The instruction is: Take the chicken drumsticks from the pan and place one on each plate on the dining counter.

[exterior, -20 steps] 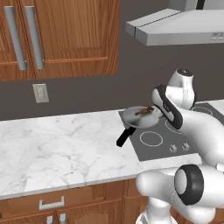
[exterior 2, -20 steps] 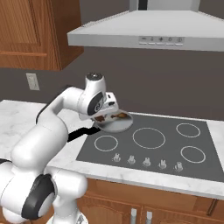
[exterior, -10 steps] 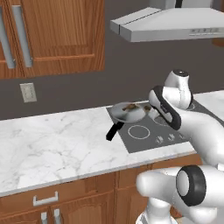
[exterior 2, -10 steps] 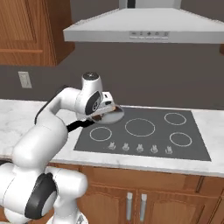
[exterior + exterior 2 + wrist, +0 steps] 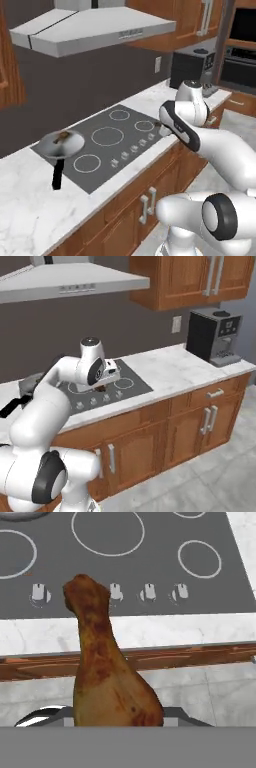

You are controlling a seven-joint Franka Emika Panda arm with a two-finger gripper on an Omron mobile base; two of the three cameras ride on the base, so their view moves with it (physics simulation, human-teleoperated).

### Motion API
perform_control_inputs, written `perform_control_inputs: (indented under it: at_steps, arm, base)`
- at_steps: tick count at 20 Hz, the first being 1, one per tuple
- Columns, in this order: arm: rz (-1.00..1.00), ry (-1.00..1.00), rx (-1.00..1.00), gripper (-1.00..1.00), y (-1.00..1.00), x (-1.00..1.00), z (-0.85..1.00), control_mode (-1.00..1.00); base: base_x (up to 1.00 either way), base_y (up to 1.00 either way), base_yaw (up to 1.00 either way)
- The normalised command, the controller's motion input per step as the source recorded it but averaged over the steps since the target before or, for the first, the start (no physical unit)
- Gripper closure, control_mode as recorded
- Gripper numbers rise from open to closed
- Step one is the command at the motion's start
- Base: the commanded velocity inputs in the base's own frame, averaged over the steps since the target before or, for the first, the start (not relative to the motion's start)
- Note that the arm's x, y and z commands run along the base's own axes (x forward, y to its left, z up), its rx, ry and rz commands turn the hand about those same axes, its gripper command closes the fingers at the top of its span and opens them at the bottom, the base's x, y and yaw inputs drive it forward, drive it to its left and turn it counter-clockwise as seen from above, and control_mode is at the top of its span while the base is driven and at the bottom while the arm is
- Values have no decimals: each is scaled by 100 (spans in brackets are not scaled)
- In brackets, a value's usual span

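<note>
Since the earlier frame the base has swung right, leaving the round grey metal pan (image 5: 62,144) far left on the black cooktop (image 5: 107,142). The gripper (image 5: 102,387) is clamped on a golden-brown chicken drumstick (image 5: 104,667); a fast turn could shake it loose.

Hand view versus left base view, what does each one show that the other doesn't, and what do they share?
The hand view alone shows a chicken drumstick close up, held over the counter's front edge. The left base view alone shows the pan on the cooktop's far corner with a second drumstick in it, the range hood and a coffee machine. Both show the black cooktop, its knobs and the marble counter.
</note>
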Motion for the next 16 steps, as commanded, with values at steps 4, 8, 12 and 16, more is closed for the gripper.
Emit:
perform_control_inputs:
  at_steps: [4,8,12,16]
  arm:
    - [0,0,0,100,0,0,0,100]
    - [0,0,0,100,0,0,0,100]
    - [0,0,0,100,0,0,0,100]
    - [0,0,0,100,0,0,0,100]
  base:
    - [-2,11,-100]
    - [0,7,-100]
    - [0,4,-100]
    - [0,4,-100]
